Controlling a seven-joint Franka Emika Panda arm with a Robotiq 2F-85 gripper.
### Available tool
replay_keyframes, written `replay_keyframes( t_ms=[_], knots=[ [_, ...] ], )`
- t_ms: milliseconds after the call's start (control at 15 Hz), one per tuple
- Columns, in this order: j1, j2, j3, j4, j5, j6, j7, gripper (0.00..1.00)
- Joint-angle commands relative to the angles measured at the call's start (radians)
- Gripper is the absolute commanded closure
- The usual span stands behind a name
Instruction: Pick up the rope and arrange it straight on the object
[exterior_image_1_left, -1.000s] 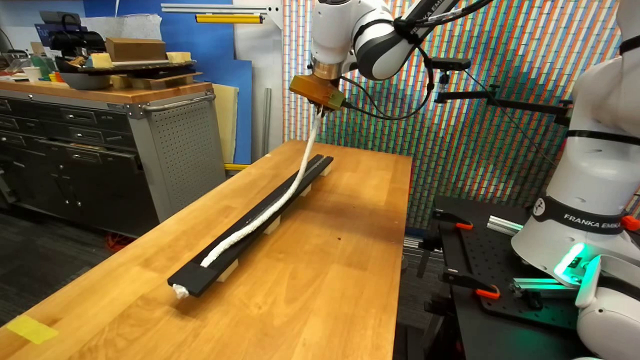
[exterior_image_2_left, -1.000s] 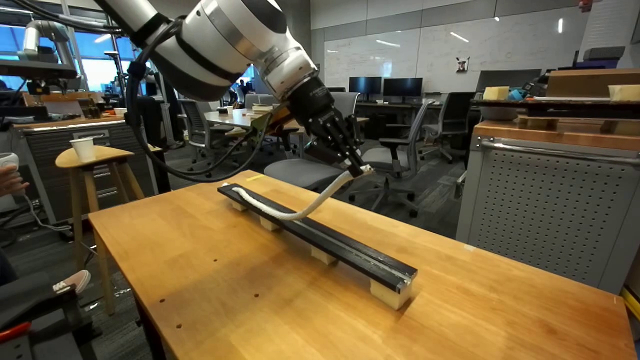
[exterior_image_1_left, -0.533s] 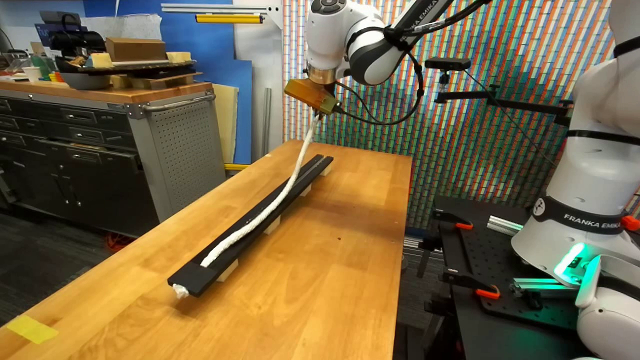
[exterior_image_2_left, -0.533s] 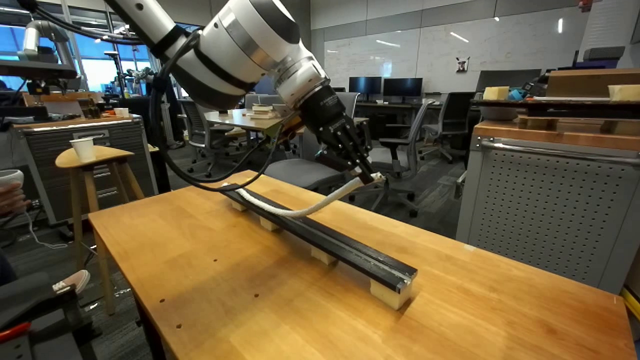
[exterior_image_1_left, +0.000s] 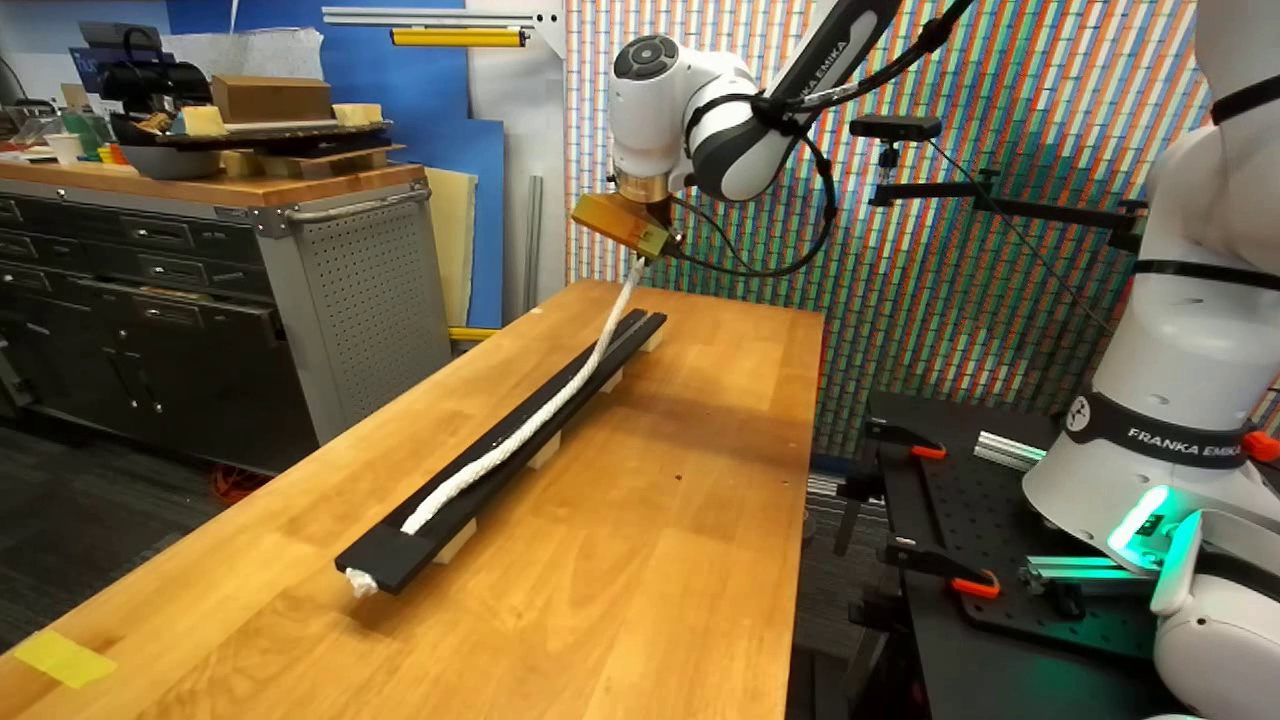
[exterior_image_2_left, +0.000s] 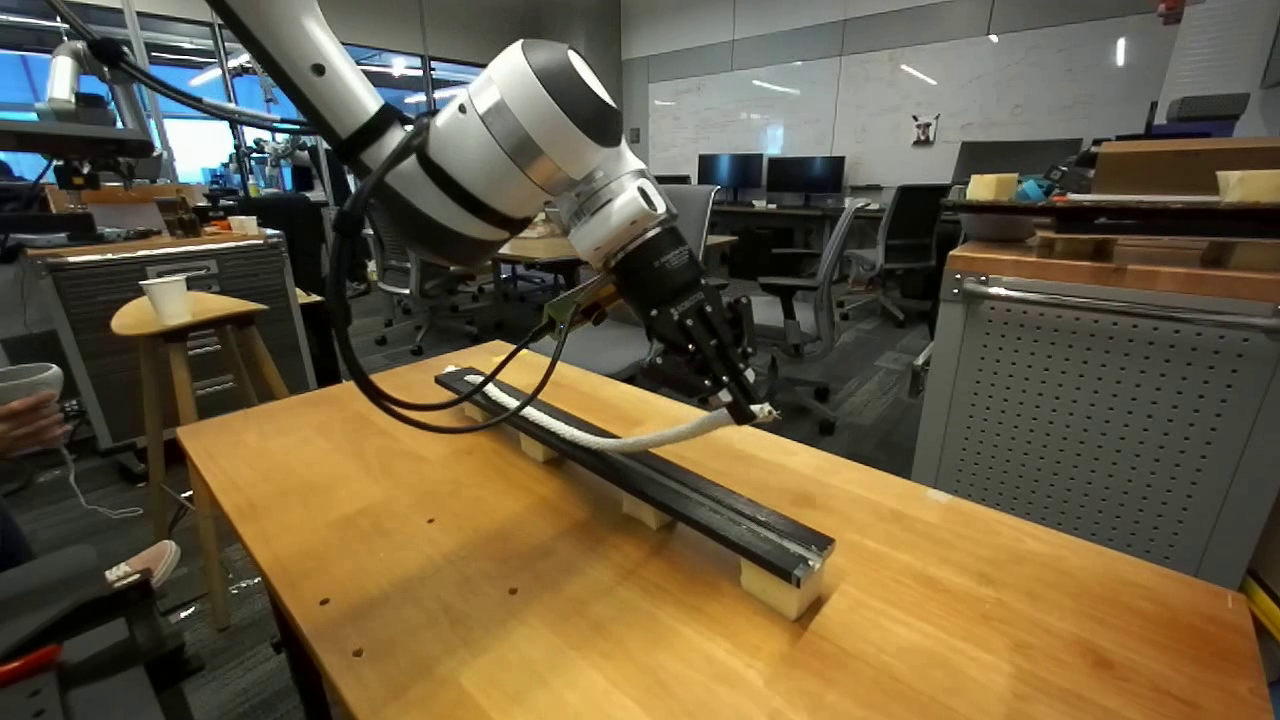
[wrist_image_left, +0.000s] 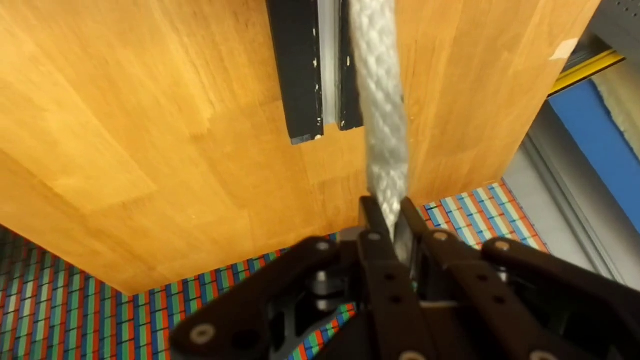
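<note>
Rope (exterior_image_1_left: 540, 418), one, white, braided: lower stretch lies along the top of the black bar (exterior_image_2_left: 685, 492); remainder curves up, clear of it. Gripper (wrist_image_left: 387, 209), one: pinches the rope near its frayed tip, which projects just beyond the grip in an exterior view. Black bar, long, grooved: stands on pale blocks (exterior_image_2_left: 780, 592) on the desk (exterior_image_2_left: 400, 560). Yellow tape (exterior_image_1_left: 65, 658), one piece: flat on the desk, apart from the bar.

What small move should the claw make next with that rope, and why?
Probably lower the claw toward the black bar: it grips the rope near one end, and that stretch slopes up off the bar, not yet lying along it.
</note>
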Motion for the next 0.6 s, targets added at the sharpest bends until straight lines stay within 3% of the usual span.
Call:
replay_keyframes(
  t_ms=[0, 533],
  knots=[
    [-0.014, 0.06, -0.005, 0.055, -0.011, 0.018, 0.039, 0.97],
    [-0.024, 0.16, -0.016, 0.125, 0.011, 0.017, 0.046, 0.97]
  ],
)
